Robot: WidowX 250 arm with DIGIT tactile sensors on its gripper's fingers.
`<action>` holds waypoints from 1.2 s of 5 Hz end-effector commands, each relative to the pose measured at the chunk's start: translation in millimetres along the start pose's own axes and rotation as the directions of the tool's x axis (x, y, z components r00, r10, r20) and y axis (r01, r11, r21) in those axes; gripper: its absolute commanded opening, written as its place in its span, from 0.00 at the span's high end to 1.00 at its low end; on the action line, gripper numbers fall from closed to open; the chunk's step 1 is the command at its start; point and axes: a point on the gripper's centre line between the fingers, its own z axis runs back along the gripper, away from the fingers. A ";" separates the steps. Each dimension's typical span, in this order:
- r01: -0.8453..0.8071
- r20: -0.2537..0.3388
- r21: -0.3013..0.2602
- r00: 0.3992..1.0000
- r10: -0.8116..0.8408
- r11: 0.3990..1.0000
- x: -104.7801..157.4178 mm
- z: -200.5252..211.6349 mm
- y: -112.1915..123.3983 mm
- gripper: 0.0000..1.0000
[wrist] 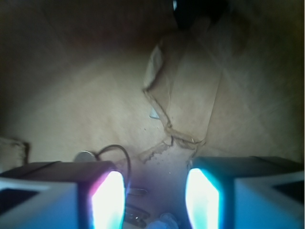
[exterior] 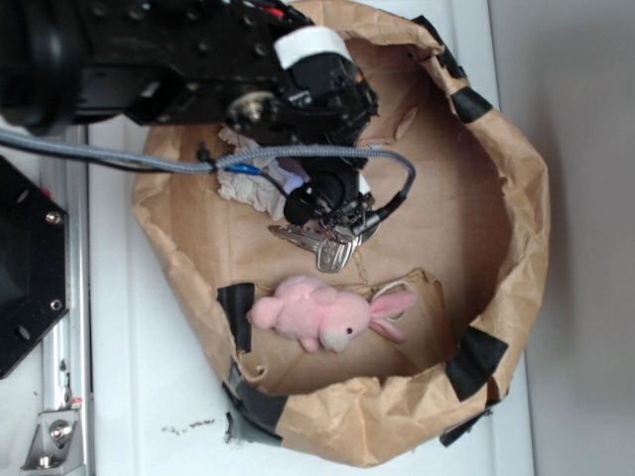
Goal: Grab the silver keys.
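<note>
I have the gripper [wrist: 155,200] spread wide and empty, straddling the keys [exterior: 322,243], which lie on the paper floor just above the pink bunny [exterior: 322,312], ready to close.

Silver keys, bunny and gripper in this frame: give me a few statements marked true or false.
1. The silver keys lie inside the brown paper basin. True.
2. The pink plush bunny is outside the basin. False: it lies inside, apart from the keys.
3. The gripper has its fingers spread apart. True.
4. The keys hang lifted in the fingers. False: they lie on the paper, not clamped.
5. Crumpled white paper sits partly under the arm. True.
</note>
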 end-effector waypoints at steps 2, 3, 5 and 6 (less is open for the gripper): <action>0.081 0.014 -0.002 0.997 -0.081 0.997 5.1 4.7 3.9 0.00; 0.099 -0.005 -0.016 0.995 -0.099 0.995 2.2 6.0 6.2 0.00; 0.054 -0.005 -0.081 0.998 -0.055 0.995 6.0 -0.4 -8.4 0.00; 0.076 0.019 -0.060 0.997 -0.075 0.995 5.1 -12.6 -16.7 0.00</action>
